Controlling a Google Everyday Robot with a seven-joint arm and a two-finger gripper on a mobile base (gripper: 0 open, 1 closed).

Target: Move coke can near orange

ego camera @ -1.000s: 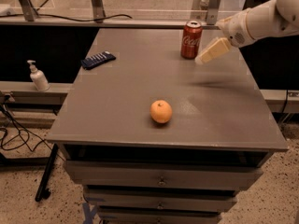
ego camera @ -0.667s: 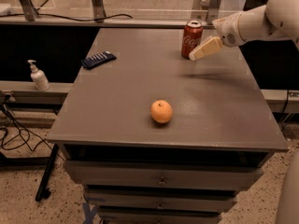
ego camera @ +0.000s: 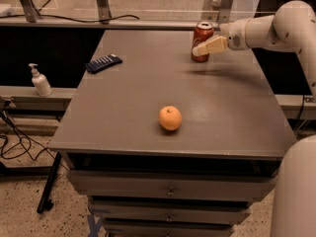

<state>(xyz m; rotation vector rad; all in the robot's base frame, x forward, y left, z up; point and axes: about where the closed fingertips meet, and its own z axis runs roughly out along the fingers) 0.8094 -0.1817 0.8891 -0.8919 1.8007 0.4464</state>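
The coke can point(ego camera: 201, 32) stands upright near the back of the grey table top point(ego camera: 133, 98), right of centre. My gripper point(ego camera: 201, 47) reaches in from the right at the can's height. One cream finger point(ego camera: 211, 45) crosses in front of the can's lower half, and the other is hidden behind it. The gripper looks open around the can, which rests on the table. The orange point(ego camera: 170, 118) lies near the table's front middle, well in front of the can and apart from it.
A dark blue flat device point(ego camera: 103, 63) lies at the table's back left. A soap pump bottle point(ego camera: 40, 81) stands on a ledge to the left. Drawers point(ego camera: 170, 191) sit under the table. My white body point(ego camera: 296, 191) fills the lower right corner.
My gripper has moved left toward the can, from beside its right side to reaching across its front. The can and the orange have not moved.
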